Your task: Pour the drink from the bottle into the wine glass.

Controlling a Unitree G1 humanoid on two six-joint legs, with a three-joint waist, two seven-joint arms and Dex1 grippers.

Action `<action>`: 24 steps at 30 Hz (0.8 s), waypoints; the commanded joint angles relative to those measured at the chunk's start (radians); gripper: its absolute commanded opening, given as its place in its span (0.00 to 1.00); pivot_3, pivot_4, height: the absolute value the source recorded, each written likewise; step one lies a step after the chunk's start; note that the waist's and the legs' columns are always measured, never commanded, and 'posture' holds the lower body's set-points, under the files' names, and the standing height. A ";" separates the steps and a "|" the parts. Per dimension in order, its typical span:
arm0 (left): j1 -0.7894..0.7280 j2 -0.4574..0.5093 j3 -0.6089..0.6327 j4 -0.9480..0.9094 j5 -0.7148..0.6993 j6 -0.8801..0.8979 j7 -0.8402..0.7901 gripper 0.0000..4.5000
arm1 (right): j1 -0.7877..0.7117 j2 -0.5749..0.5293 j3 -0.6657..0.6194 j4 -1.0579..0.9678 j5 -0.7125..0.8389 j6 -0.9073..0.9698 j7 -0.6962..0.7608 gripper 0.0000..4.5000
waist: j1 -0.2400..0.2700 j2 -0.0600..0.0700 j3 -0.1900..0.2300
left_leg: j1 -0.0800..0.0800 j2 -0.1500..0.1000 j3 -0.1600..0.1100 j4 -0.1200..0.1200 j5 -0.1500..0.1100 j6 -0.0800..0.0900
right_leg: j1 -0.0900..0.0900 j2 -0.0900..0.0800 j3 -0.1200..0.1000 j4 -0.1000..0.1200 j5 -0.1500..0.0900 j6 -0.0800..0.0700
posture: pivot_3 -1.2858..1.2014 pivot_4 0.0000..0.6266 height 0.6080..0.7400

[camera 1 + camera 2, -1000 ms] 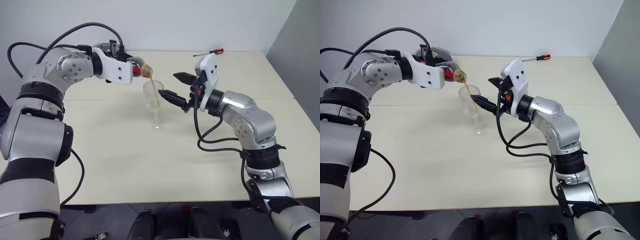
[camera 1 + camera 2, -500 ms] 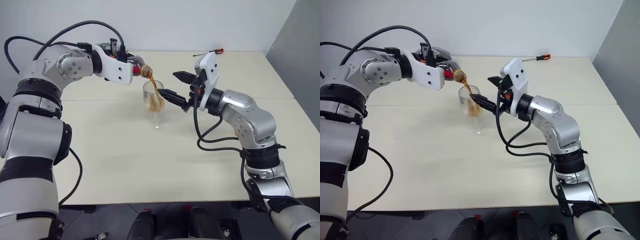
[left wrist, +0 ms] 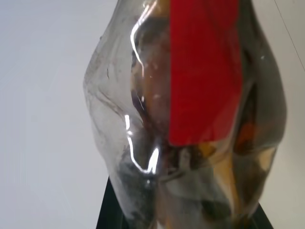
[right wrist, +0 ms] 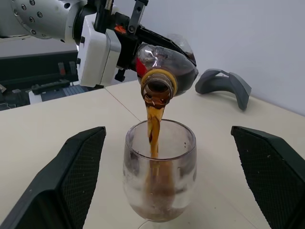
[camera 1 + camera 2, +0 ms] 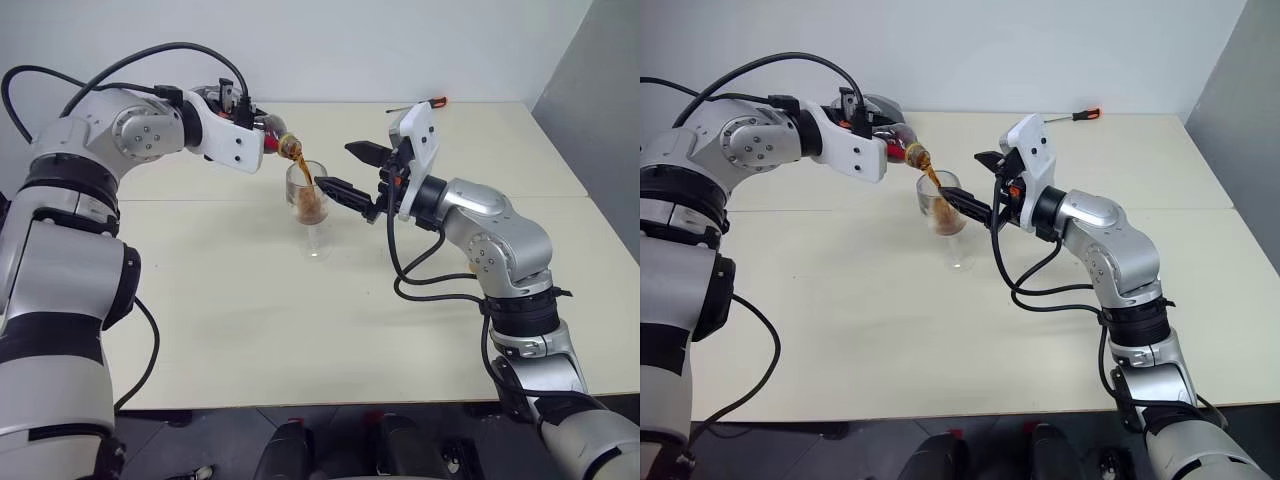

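Left gripper (image 5: 880,135): clamped tight on the bottle (image 5: 898,146), which is held tipped with its mouth over the wine glass (image 5: 946,214).
Right gripper (image 5: 350,172): fingers spread wide and nothing is held; the glass bowl stands just beside the nearer finger, and contact cannot be made out.
Bottle: held above the table (image 5: 300,330), left of and above the glass rim; the neck is angled down toward the right.
Drink (image 4: 153,125): a thin brown stream is seen falling from the bottle mouth into the bowl, where dark liquid is pooled in the lower part.
Wine glass: upright on the table, near the middle, between the two arms.
Right wrist view: the open yellow-ringed bottle mouth (image 4: 158,88), the stream and the bowl are shown between the two black fingers (image 4: 76,171); a grey curved object (image 4: 224,85) is seen lying on the far part of the table.
Left wrist view: the bottle body is seen close up, with its red label strip (image 3: 202,71) and brown liquid inside.
Eye views: a red-handled screwdriver (image 5: 420,104) is seen at the far edge of the table, well apart from the glass.
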 commanded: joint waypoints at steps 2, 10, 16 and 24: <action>-0.051 0.030 0.002 -0.002 0.000 0.000 0.028 0.16 | -0.017 0.002 -0.015 -0.026 0.012 -0.019 0.003 1.00 | 0.000 0.000 0.000 | 0.000 0.000 0.000 0.000 0.000 0.000 | 0.000 0.000 0.000 0.000 0.000 0.000 | 0.52 0.24 1.00; -0.056 0.039 -0.015 -0.002 0.018 -0.006 0.043 0.16 | -0.007 0.002 -0.017 -0.040 0.022 -0.012 0.000 1.00 | 0.000 0.000 0.000 | 0.000 0.000 0.000 0.000 0.000 0.000 | 0.000 0.000 0.000 0.000 0.000 0.000 | 0.52 0.24 1.00; -0.066 0.042 -0.024 -0.001 0.029 -0.006 0.053 0.16 | -0.006 0.004 -0.016 -0.042 0.022 -0.014 -0.003 1.00 | 0.000 0.000 0.000 | 0.000 0.000 0.000 0.000 0.000 0.000 | 0.000 0.000 0.000 0.001 0.000 0.000 | 0.52 0.24 1.00; -0.075 0.044 -0.040 0.001 0.044 -0.006 0.066 0.16 | -0.005 0.007 -0.017 -0.043 0.021 -0.015 -0.006 1.00 | 0.000 0.000 0.000 | 0.000 0.000 0.001 0.000 0.000 0.000 | -0.001 0.000 0.000 0.001 0.000 0.000 | 0.52 0.24 1.00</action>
